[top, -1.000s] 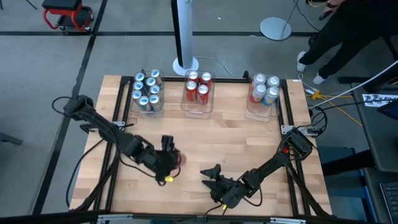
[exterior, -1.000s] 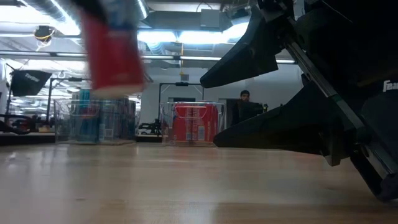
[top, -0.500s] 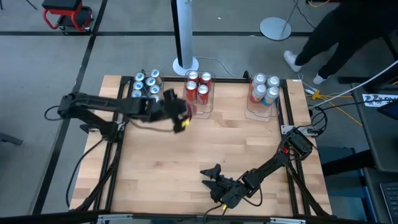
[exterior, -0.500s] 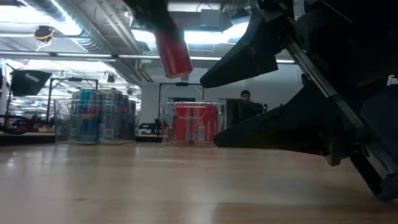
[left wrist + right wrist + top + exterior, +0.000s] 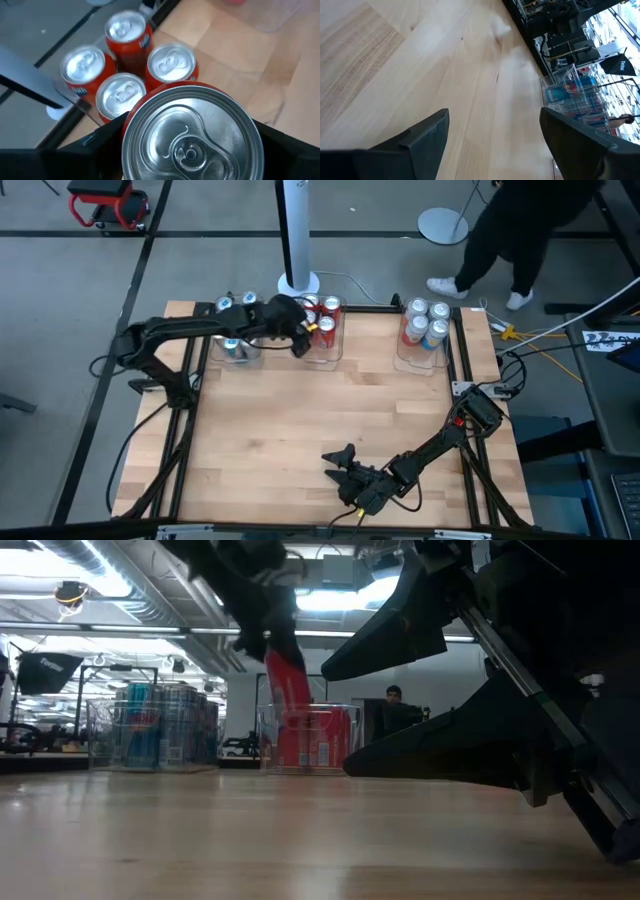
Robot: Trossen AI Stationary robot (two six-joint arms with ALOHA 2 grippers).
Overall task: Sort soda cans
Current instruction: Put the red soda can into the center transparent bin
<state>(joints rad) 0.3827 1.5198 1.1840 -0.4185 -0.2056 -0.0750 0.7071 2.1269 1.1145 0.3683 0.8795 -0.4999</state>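
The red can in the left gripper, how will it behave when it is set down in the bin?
The red can is smooth and round, so it may slip in the left gripper. In the low view it hangs tilted; released so, it might tip against the cans already in the bin.

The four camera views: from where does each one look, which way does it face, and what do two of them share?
High view: above, straight down on the table; both arms show.
Low view: tabletop height, level toward the bins; right gripper looms near.
Left wrist view: over the middle bin; left gripper holds a red can.
Right wrist view: along the boards, open right gripper's fingers in front.
High and low views share the red can over the middle bin.
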